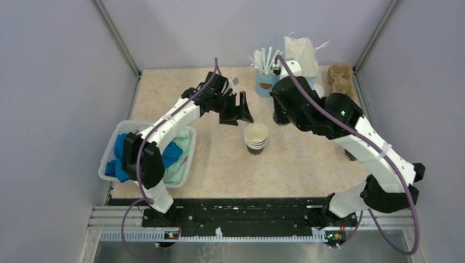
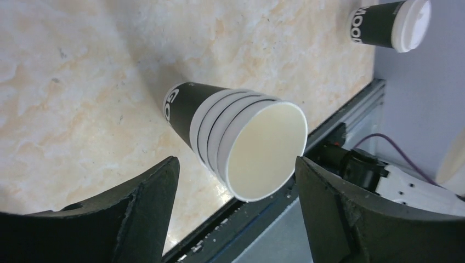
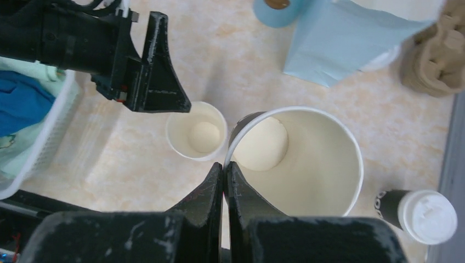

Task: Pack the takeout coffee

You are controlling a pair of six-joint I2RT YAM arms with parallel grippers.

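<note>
The takeout coffee (image 3: 422,216), a small black-banded cup with a white lid, stands at the table's right side; it also shows in the left wrist view (image 2: 392,24). My right gripper (image 3: 224,164) is shut on the rim of a lidless paper cup (image 3: 307,164), one finger inside and one outside. My left gripper (image 2: 237,161) is open and hovers just above a stack of lidless cream-and-black cups (image 2: 236,137) in the middle of the table (image 1: 256,137). In the top view the left gripper (image 1: 238,116) and right gripper (image 1: 277,115) face each other over that stack.
A light blue cup of white sticks (image 1: 267,82) and a white paper bag (image 1: 301,55) stand at the back. A brown cardboard cup carrier (image 1: 341,78) lies at the back right. A white basket (image 1: 109,159) of blue and green cloths sits at the left.
</note>
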